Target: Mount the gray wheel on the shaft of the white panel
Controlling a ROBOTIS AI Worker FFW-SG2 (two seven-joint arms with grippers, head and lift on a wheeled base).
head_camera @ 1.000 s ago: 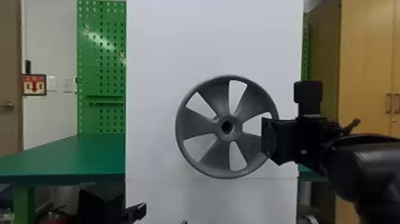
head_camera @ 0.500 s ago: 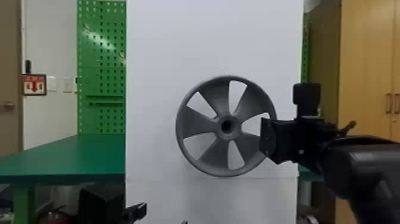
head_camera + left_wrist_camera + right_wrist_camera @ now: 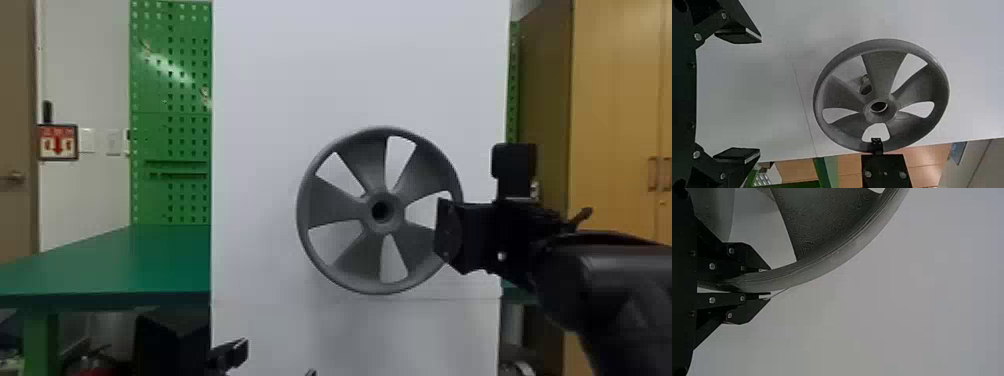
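Currently | right tool [image 3: 446,231]: clamped on the gray wheel [image 3: 332,202] at its rim | wheel: before white panel [image 3: 300,75], shaft [image 3: 865,86] visible between spokes | left tool [image 3: 278,361]: fingers apart

The gray wheel [image 3: 330,202] in front of you looks like matt plastic, its blades finely ridged and slightly rough; the white panel [image 3: 350,60] behind it looks smooth and matt. On your left, the green pegboard [image 3: 187,120] shows a glossy streak, while the green table [image 3: 150,265] looks smooth. The cabinet [image 3: 615,125] at far right looks like smooth wood.
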